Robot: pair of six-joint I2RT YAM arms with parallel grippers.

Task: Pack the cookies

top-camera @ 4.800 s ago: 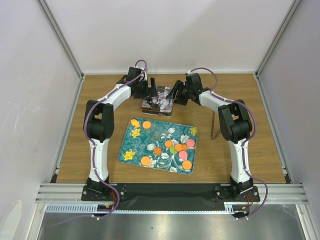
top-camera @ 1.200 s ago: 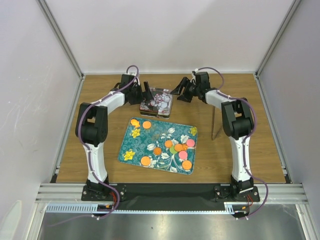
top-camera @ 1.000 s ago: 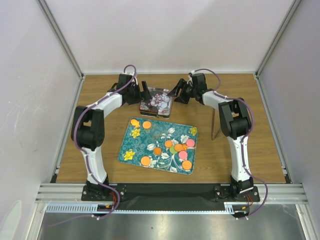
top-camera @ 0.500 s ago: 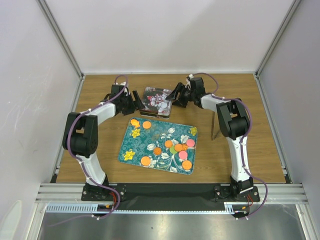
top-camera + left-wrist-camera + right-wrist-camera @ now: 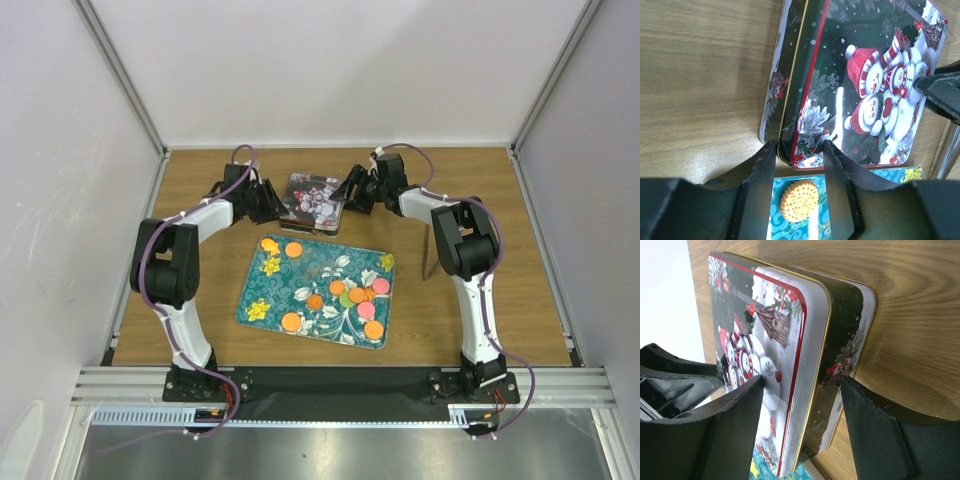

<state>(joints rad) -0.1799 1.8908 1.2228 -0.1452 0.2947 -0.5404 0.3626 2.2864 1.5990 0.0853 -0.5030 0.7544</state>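
Several cookies, orange, pink and green discs, lie on the teal flowered tray. Behind it stands a snowman tin, its lid sitting askew on the dark base. My left gripper is at the tin's front left corner. In the left wrist view the left gripper is closed on that corner, and one orange cookie shows below on the tray. My right gripper is at the tin's right side. The right gripper is open around the tin's edge, with daylight beside both fingers.
Thin metal tongs lie to the right of the tray. White walls with aluminium posts close in the wooden table on three sides.
My left gripper has slid from the tin's left side down to its front left corner, and its jaws have narrowed. The right gripper has barely moved.
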